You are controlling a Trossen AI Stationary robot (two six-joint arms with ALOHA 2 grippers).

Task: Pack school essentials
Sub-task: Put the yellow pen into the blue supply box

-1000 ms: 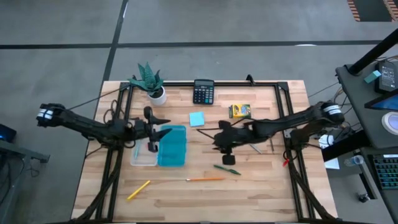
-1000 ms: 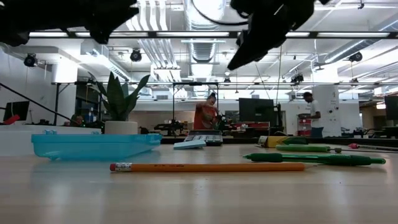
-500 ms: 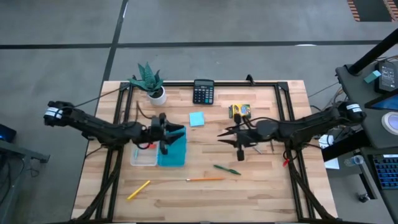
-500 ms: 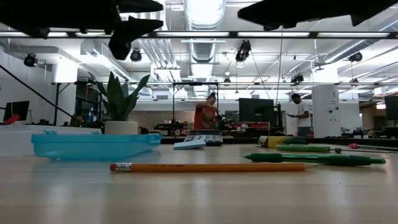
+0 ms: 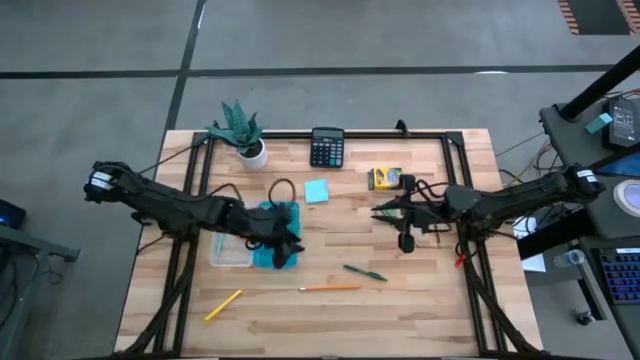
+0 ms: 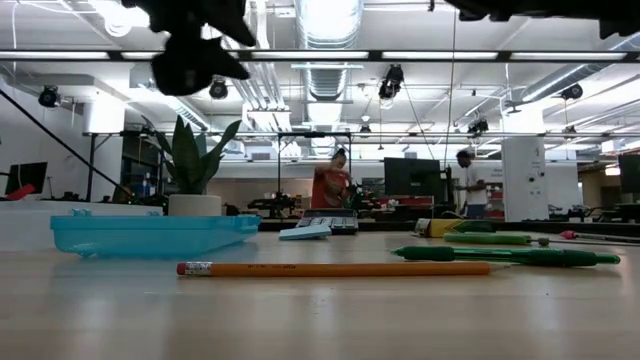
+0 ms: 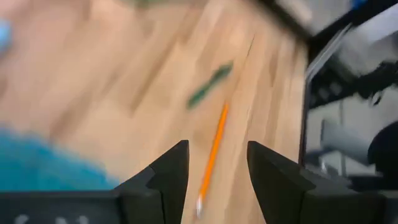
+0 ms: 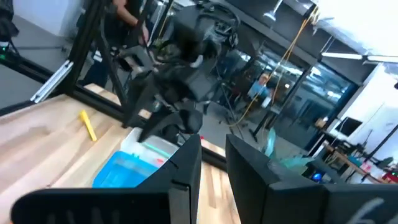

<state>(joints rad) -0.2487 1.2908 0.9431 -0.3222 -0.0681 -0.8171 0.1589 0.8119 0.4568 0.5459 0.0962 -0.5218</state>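
Observation:
The school essentials lie loose on the wooden table: a yellow crayon box, a light-blue sticky-note pad, a green pen, an orange pencil and a yellow pencil. A clear box with its teal lid sits left of centre. My left gripper hangs above the lid's near right part, tipped down. In the left wrist view it is open and empty. My right gripper hovers right of centre, about level, pointing left. Its fingers stand a narrow gap apart with nothing between them.
A potted plant and a calculator stand along the far edge. A few small items lie under my right arm. Black frame rails run down both table sides. Bare wood stretches along the near edge.
My left gripper has swung toward the table's right and near edges, across the teal lid, rolling and sinking. My right gripper has drawn back toward the table's right edge, away from the green pen, tipping up from pointing down to about level. Nothing on the table has moved.

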